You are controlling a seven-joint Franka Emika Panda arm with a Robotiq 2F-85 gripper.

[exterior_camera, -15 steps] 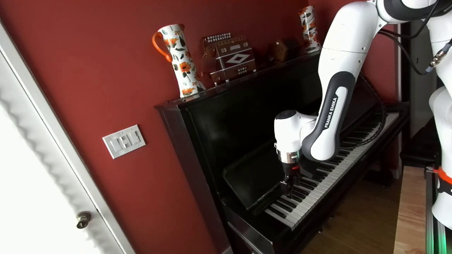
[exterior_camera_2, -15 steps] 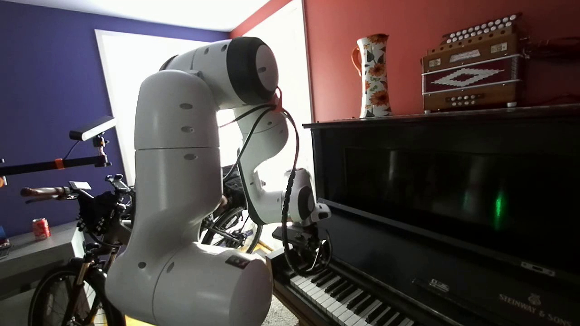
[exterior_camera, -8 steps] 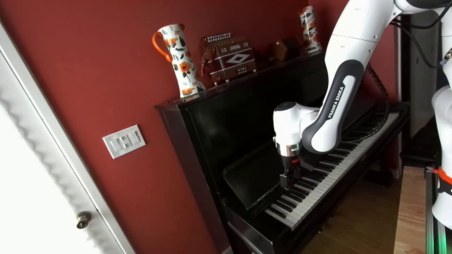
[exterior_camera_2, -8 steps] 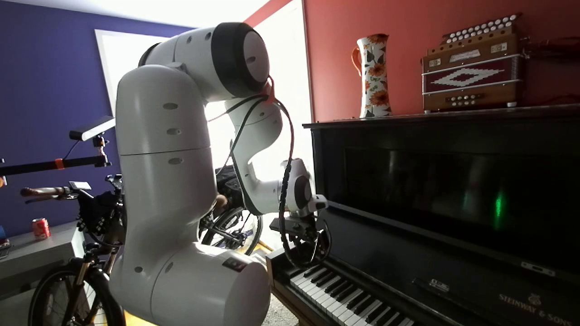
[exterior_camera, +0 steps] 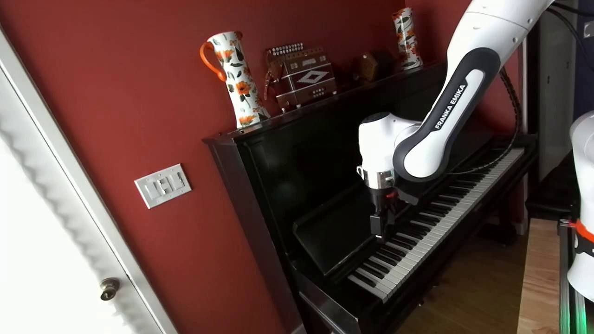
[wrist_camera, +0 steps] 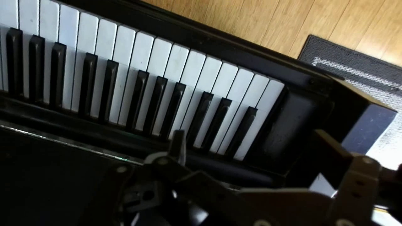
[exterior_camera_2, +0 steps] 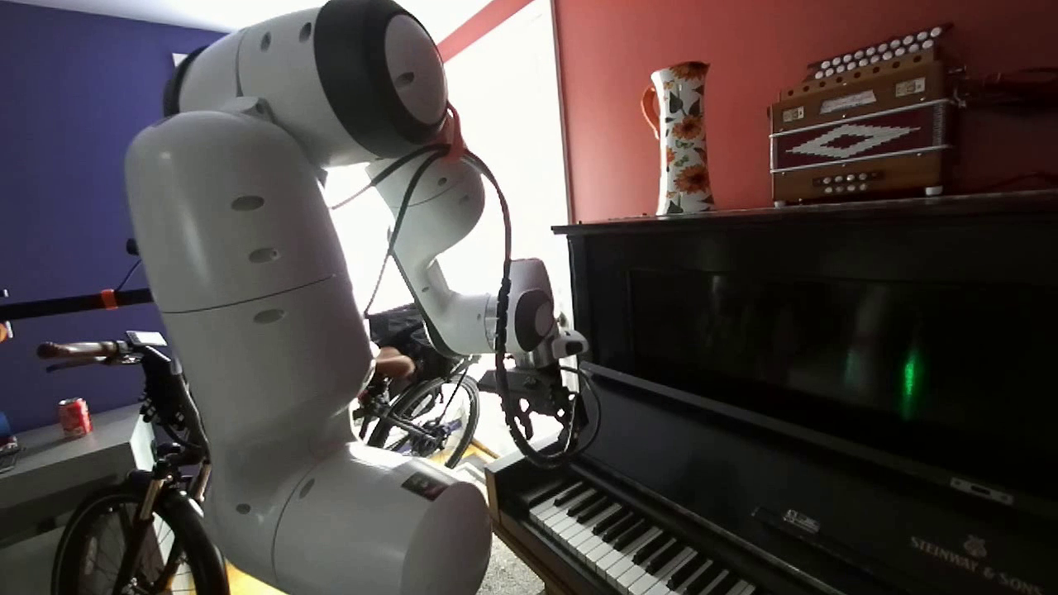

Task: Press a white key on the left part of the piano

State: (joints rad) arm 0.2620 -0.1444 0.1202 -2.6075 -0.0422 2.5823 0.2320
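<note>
The glossy black upright piano (exterior_camera: 301, 162) stands against the red wall; it also fills the right of an exterior view (exterior_camera_2: 810, 347). Its left-end white keys (exterior_camera: 377, 288) show in both exterior views (exterior_camera_2: 570, 537) and in the wrist view (wrist_camera: 267, 94). My gripper (exterior_camera: 379, 235) points down above the left part of the keyboard, near the back of the keys, apart from them. In the wrist view the gripper (wrist_camera: 256, 142) has its fingers wide apart with nothing between them. In an exterior view the gripper (exterior_camera_2: 547, 430) is partly hidden by a looping cable.
The music ledge (exterior_camera: 334, 236) rises right behind the keys. A flowered pitcher (exterior_camera: 241, 83) and an accordion (exterior_camera: 308, 76) stand on the piano top. The piano's left end block (wrist_camera: 289, 116) borders the last key. A bicycle (exterior_camera_2: 430, 421) stands behind the arm.
My gripper has risen away from the keys, to a clear height above them. The arm's upper links have swung up and back with it. The piano and its objects have not moved.
</note>
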